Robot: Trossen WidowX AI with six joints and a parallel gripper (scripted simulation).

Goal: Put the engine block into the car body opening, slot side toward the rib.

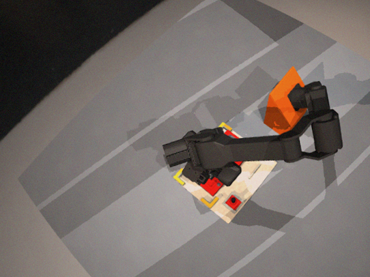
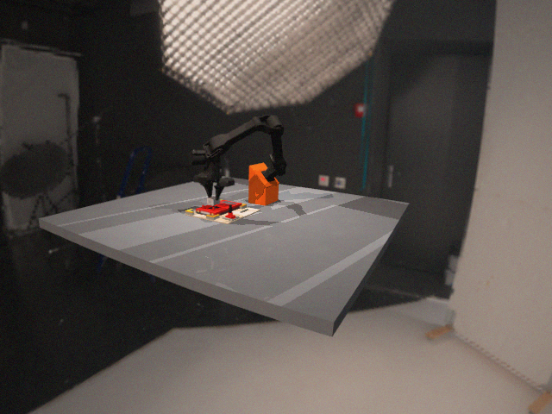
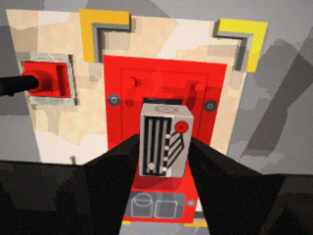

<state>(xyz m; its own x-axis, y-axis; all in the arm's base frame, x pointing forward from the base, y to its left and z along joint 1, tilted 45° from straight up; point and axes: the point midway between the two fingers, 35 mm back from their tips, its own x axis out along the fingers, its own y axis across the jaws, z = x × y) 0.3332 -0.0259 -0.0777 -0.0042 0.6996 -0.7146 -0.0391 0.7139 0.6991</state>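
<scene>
The red car body (image 1: 212,188) (image 2: 225,207) (image 3: 114,132) lies on the beige board (image 1: 227,216) (image 2: 253,212) (image 3: 54,127). My gripper (image 2: 214,198) (image 3: 163,141) points down over it and is shut on the light grey engine block (image 2: 210,201) (image 3: 177,164). The block appears held upright just above the body. Its striped face with a red disc faces the wrist camera. A dark part of the opening (image 3: 158,101) shows past the block's far edge; the block hides the rest, and its underside is hidden. I cannot make out the slot or rib. The arm hides the block in the top view.
A small red square part (image 1: 231,204) (image 2: 229,216) (image 3: 60,80) with a black knob sits on the board beside the body. Yellow-orange corner brackets (image 1: 209,202) (image 3: 88,41) stand around the body. A tall orange block (image 1: 285,92) (image 2: 264,194) stands beside the arm's base.
</scene>
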